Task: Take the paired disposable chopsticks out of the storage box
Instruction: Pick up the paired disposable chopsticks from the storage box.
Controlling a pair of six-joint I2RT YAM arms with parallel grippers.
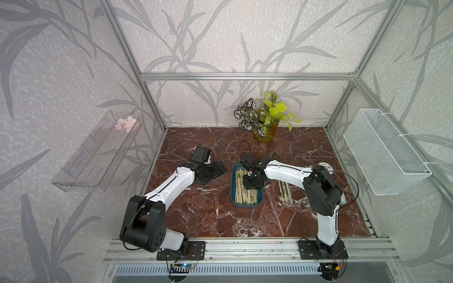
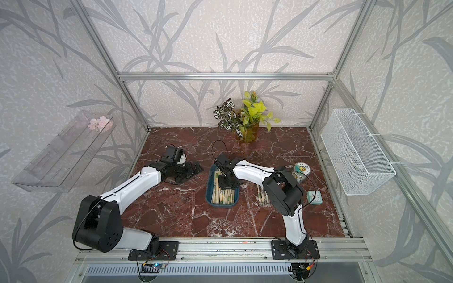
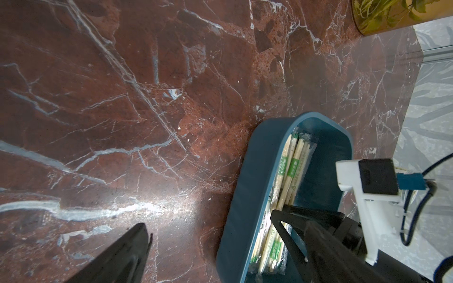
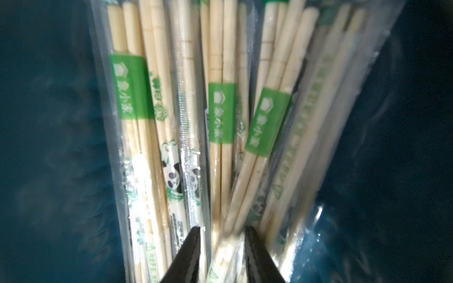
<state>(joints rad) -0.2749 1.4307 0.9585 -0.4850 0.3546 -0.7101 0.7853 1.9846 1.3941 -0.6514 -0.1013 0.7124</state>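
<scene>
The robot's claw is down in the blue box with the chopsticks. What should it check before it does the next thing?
1. Right gripper down in the box: ok.
2. Fingers on both sides of chopsticks: ok.
3. Only one pair between them: cannot tell.
4. Squeeze firm enough to lift: cannot tell.
5. Left gripper open, beside the box, not touching it: ok.
6. Loose pairs on the table lie outside the box, out of the way: ok.

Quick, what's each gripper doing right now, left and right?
Left gripper: open, holding nothing.
Right gripper: fingertips either side of paired disposable chopsticks inside the storage box; whether it grips them cannot be told.
</scene>
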